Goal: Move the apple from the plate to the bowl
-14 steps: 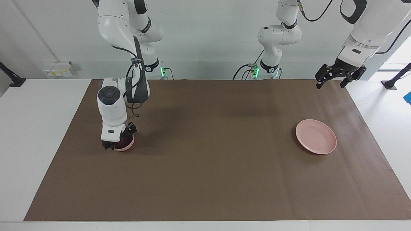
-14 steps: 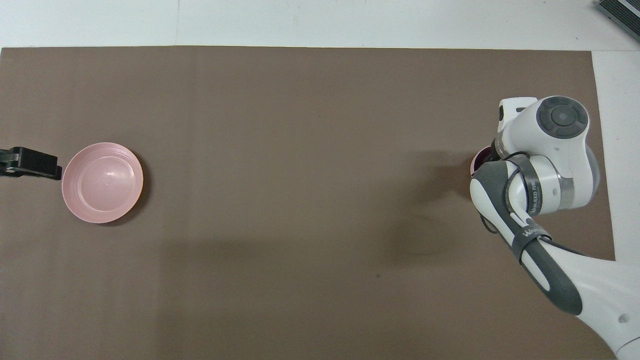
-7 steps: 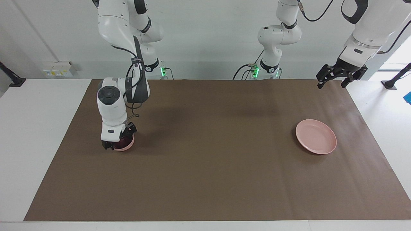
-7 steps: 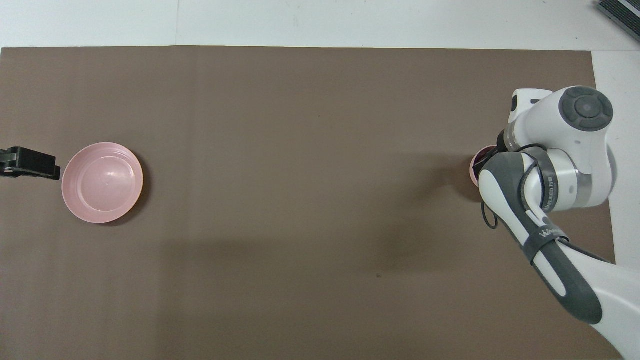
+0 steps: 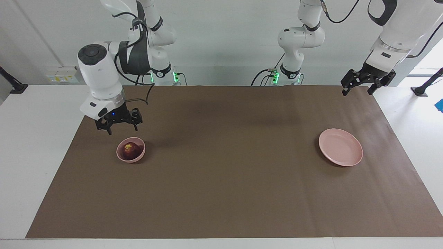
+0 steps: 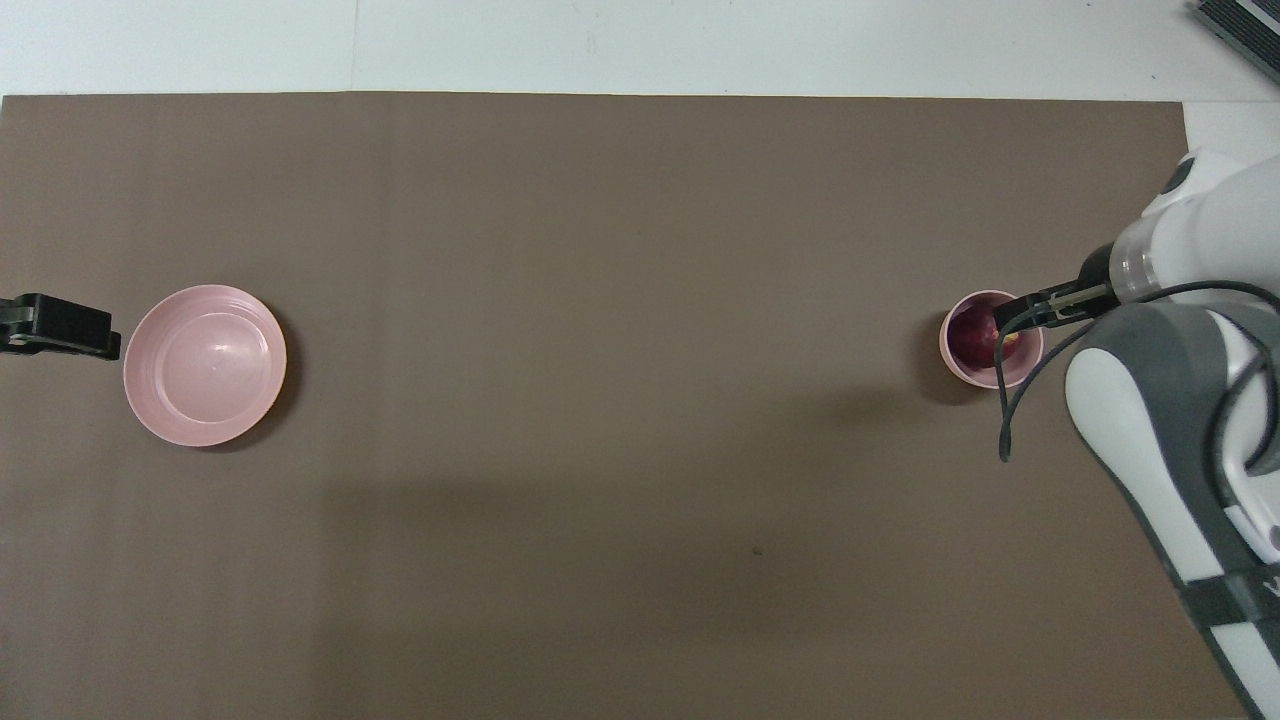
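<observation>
The apple (image 5: 131,150) is lying in the bowl (image 5: 121,156) just below the spread, empty right claw (image 5: 119,128); the plate (image 5: 341,152) is sitting bare near the waiting left claw (image 5: 357,86), also spread. Transfer appears complete.

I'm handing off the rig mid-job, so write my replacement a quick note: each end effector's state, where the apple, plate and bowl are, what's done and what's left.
Right end effector: open, empty, raised in the air close above the bowl.
Left end effector: open, empty, waiting in the air at the left arm's end of the table.
Apple: resting in the bowl, toward the right arm's end.
Plate: nothing on it, toward the left arm's end.
Done: apple is in the bowl and released.
Left: nothing on the transfer; probably just park the right arm.
</observation>
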{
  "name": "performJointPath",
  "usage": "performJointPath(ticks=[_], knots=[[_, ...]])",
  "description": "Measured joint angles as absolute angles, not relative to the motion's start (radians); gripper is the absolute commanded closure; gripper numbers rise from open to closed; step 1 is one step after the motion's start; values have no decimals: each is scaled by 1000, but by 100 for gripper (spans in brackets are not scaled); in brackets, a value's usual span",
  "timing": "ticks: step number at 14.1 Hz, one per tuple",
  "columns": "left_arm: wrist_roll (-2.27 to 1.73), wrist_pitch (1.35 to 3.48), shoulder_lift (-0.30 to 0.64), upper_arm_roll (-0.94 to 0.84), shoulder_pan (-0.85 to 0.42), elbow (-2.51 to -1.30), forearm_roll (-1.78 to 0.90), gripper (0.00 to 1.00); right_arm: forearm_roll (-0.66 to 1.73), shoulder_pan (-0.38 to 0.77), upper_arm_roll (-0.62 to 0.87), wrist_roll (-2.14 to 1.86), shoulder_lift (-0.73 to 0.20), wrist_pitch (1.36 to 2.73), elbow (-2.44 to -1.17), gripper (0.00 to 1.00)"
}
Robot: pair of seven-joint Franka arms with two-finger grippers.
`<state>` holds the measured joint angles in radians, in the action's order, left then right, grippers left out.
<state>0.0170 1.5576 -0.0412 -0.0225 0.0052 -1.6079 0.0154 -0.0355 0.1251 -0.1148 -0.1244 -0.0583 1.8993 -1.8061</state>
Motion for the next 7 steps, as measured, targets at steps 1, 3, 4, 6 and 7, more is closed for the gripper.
performJointPath(ticks=[1, 3, 4, 6, 7], knots=[[17, 1558, -41, -23, 5, -1608, 15, 0, -10, 123, -118, -90, -33, 1847, -1796, 0], [17, 1558, -41, -23, 5, -1608, 15, 0, 4, 110, -124, -49, 14, 1750, -1772, 0], [17, 1558, -41, -23, 5, -1608, 15, 0, 7, 99, -125, -45, 38, 1708, -1764, 0], [17, 1558, -41, -23, 5, -1608, 15, 0, 10, 72, -127, -45, 80, 1643, -1759, 0], [17, 1558, -41, -23, 5, -1608, 15, 0, 10, 59, -129, -45, 97, 1621, -1758, 0]])
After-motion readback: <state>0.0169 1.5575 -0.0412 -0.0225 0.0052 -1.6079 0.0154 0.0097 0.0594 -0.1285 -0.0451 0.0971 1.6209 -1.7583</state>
